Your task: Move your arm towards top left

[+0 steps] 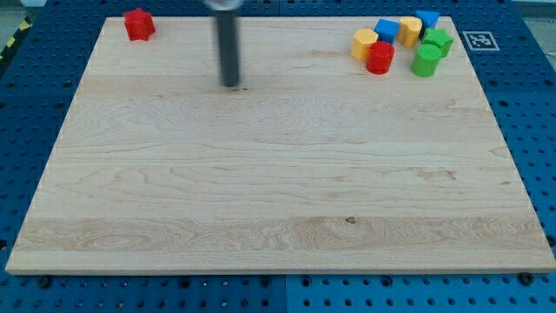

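Note:
My dark rod comes down from the view's top, and my tip (231, 85) rests on the wooden board (261, 191) in its upper left-middle part. A red block (138, 23) sits alone in the board's top left corner, well to the left of and above my tip. At the top right lies a cluster: a yellow block (364, 43), a red cylinder (380, 58), a blue block (387, 29), a second yellow block (409, 30), another blue block (427, 19), a green block (438, 41) and a green cylinder (425, 61). My tip touches no block.
The board lies on a blue perforated table (530, 113). A black and white marker tag (478, 40) sits beside the board's top right corner.

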{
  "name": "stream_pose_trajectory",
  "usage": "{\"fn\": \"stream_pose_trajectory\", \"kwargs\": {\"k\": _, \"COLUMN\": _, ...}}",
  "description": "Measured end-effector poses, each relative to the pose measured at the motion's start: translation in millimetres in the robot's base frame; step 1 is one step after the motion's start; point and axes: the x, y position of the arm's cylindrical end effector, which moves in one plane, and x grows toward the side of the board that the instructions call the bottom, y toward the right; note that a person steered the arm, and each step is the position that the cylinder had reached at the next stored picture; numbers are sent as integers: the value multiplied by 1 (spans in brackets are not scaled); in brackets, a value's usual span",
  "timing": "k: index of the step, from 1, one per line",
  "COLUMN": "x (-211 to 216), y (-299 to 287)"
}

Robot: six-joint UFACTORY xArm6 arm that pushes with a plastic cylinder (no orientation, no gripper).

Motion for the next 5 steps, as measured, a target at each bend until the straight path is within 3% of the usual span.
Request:
{"fn": "stream_pose_trajectory", "kwargs": {"k": 1, "x": -38, "y": -92}}
{"fn": "stream_pose_trajectory", "kwargs": {"k": 2, "x": -88, "y": -129}}
{"fn": "stream_pose_trajectory", "kwargs": {"k": 3, "x": -95, "y": -141}}
{"fn": "stream_pose_trajectory", "kwargs": {"k": 4, "x": -133, "y": -174}}
{"fn": "stream_pose_trajectory", "kwargs": {"k": 5, "x": -139, "y": -145}}
